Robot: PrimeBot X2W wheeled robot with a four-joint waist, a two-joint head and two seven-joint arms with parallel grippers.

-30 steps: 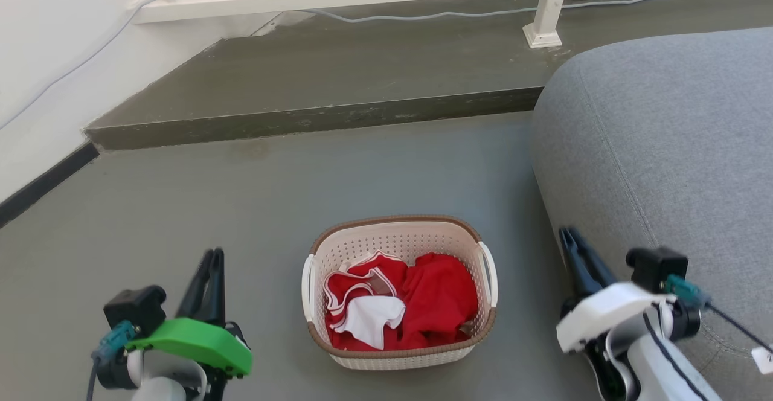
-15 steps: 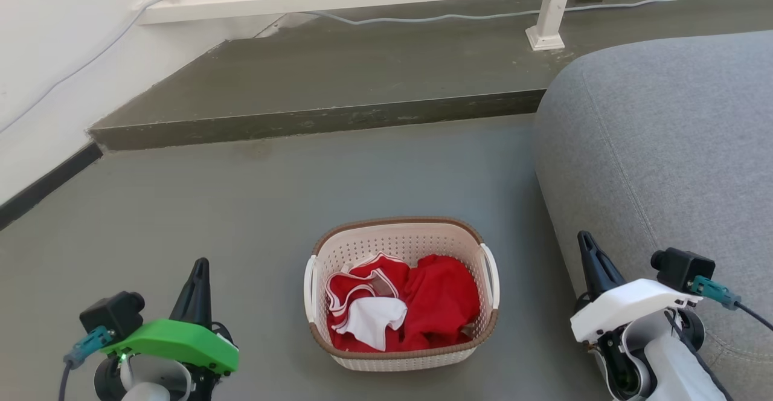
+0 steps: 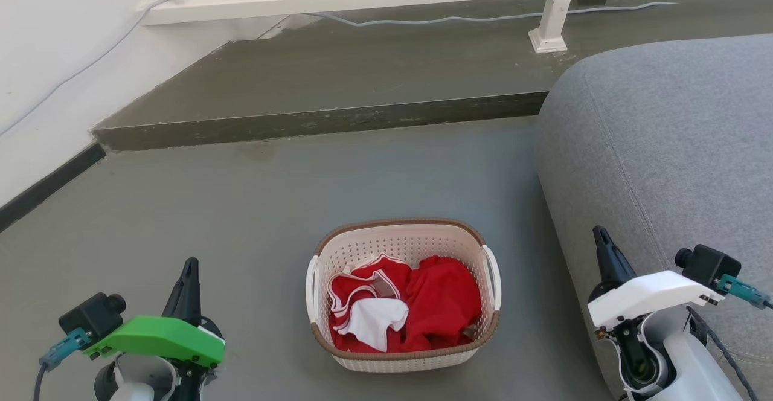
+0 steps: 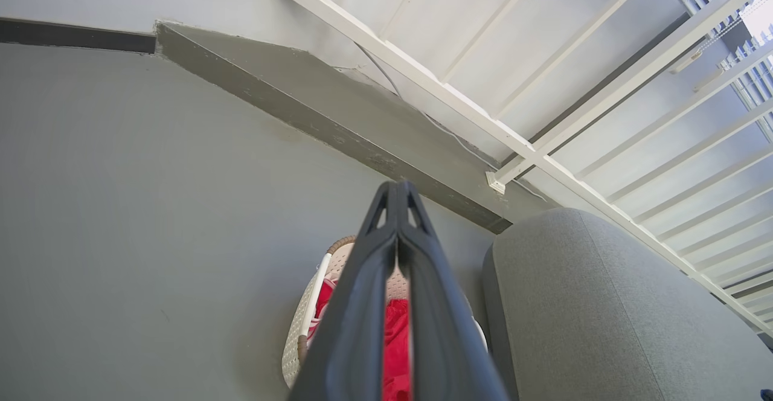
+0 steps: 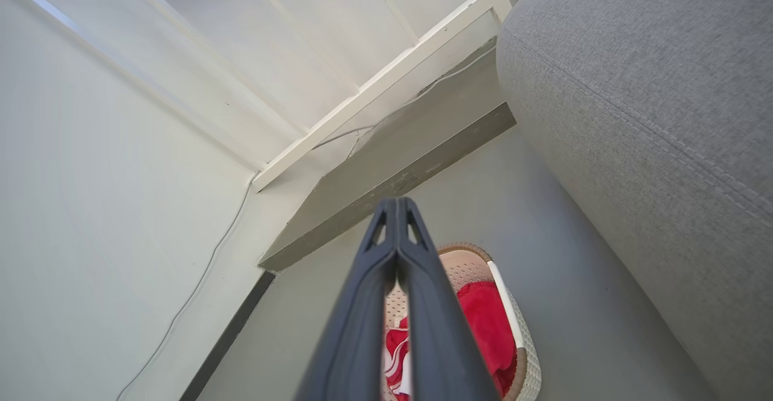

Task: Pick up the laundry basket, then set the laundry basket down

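Laundry basket (image 3: 401, 360) sits on the grey floor (image 3: 241, 208) beside the sofa (image 3: 664, 147), red and white clothes (image 3: 441, 298) inside; left gripper (image 3: 191, 266) and right gripper (image 3: 599, 233) flank it, well apart from it, jaws pressed together

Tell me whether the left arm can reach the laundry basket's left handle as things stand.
Probably yes. Bare floor lies between the left gripper and the left white handle of the laundry basket; the gripper is shut and would need to open first.
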